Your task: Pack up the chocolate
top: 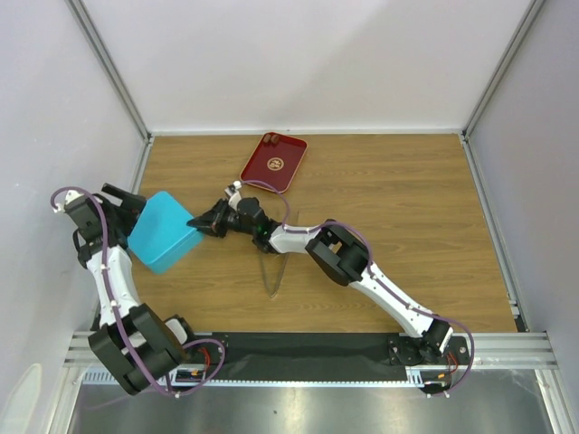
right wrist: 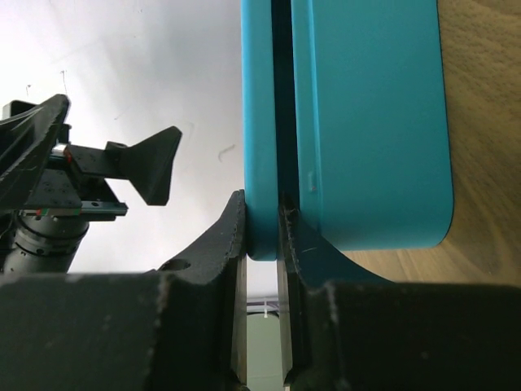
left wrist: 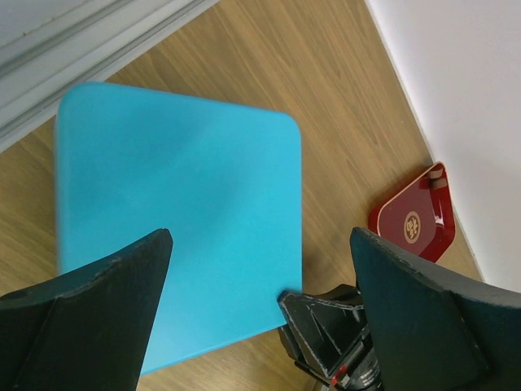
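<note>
Chocolate (top: 270,139) shows only as a small dark clump at the far corner of the red tray (top: 289,155), which lies at the back of the bench (top: 407,199). It is too small to count, and no other pieces can be seen anywhere. Whether more lie inside the teal box (top: 163,233) cannot be told, since its inside is hidden.

The box sits at the left of the bench, well apart from the tray. The right hand (right wrist: 260,208) is clamped on a thin teal edge at the box's corner. Its wrist view shows that edge standing off from the main body by a narrow dark gap, so it looks like the lid or one wall. The left hand (left wrist: 260,244) hangs over the box top with its fingers spread wide, touching nothing that can be made out.

The step in hand looks like working the box lid, with the right hand pinching and the left ready to brace. Whether the lid is on its way open or shut cannot be told.

If the box is to be opened, the left hand should steady the body while the right lifts the pinched edge. The dark clump would then have to be fetched from the tray.
</note>
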`<state>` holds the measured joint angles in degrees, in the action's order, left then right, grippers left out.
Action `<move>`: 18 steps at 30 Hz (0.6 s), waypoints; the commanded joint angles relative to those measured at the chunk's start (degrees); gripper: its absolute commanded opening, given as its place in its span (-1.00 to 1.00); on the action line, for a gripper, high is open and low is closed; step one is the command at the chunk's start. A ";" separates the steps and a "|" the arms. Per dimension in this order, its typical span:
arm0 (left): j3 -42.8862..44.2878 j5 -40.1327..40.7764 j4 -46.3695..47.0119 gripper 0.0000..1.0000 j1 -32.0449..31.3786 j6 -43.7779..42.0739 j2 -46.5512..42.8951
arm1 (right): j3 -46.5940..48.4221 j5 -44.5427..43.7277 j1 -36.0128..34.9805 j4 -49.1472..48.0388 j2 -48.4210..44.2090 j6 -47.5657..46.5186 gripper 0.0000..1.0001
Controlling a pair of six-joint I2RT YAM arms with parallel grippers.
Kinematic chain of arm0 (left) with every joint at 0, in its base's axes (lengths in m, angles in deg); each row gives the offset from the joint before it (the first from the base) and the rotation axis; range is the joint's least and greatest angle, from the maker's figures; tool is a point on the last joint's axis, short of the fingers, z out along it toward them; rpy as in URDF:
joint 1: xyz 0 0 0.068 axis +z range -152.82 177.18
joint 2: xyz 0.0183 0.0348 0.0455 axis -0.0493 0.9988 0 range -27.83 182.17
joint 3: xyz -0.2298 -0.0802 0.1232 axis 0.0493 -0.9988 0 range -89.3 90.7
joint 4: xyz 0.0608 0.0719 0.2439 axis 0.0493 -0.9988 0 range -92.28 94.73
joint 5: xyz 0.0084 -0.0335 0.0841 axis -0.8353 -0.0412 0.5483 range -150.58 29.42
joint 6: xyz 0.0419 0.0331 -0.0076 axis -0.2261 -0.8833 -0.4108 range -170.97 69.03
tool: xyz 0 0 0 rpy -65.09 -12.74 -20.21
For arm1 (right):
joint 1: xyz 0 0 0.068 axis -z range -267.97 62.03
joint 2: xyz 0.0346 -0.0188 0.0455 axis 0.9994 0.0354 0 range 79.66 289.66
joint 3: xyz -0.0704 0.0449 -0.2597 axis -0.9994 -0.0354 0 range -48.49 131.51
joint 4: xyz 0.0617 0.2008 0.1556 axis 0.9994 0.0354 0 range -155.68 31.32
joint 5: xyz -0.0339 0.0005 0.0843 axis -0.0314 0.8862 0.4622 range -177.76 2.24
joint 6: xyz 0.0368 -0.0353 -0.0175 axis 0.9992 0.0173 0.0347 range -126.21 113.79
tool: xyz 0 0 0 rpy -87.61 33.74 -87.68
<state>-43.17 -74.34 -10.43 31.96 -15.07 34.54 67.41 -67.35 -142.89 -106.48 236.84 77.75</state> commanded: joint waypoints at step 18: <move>1.50 0.05 1.01 0.94 -0.24 -1.27 6.79 | -1.02 -4.84 -1.16 6.69 -4.34 -5.65 -1.00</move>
<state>-43.22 -74.29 -10.32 31.96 -15.48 39.76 67.41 -69.78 -143.45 -103.07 235.64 74.63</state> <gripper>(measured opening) 0.973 0.167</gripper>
